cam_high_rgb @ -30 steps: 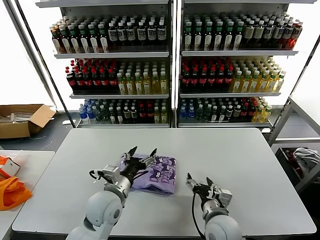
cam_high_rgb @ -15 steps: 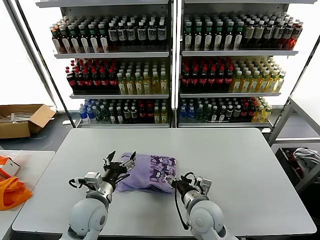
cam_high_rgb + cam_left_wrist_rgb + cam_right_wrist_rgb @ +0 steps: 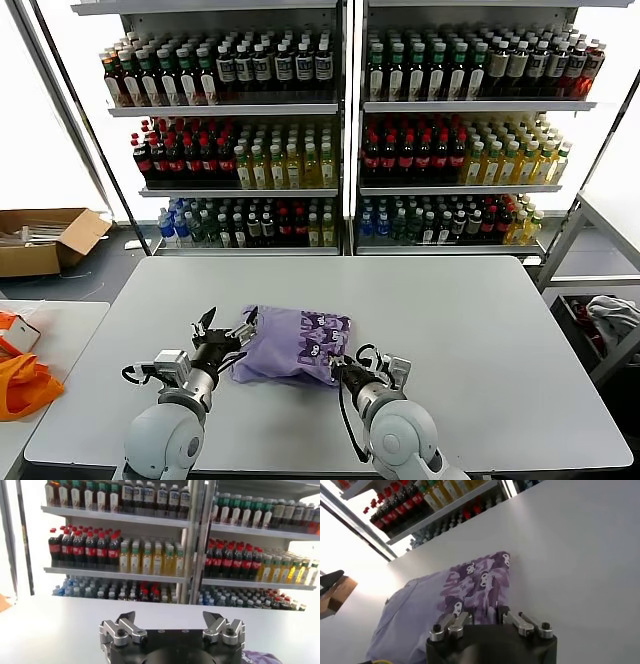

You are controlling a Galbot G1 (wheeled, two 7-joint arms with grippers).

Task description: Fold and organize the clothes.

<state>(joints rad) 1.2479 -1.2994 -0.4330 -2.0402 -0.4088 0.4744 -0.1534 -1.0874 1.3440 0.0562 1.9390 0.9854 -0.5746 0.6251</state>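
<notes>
Folded purple T-shirt (image 3: pixel 297 345) lying mid-worktop (image 3: pixel 480 320), printed side up. Soft, light, floppy; likely best pinched at a folded edge through all layers. Left pincer (image 3: pixel 224 330) wide apart beside its left edge. Right pincer (image 3: pixel 345 372) narrow, at near right corner.

Your left gripper (image 3: pixel 225 325) slides further left off the T-shirt (image 3: pixel 290 345); your right gripper (image 3: pixel 345 368) closes in on its lower-right edge.

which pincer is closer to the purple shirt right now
Right. The right pincer is at the shirt's near right corner, touching or almost touching it. The left pincer is open near the shirt's left edge, but high above the table.
</notes>
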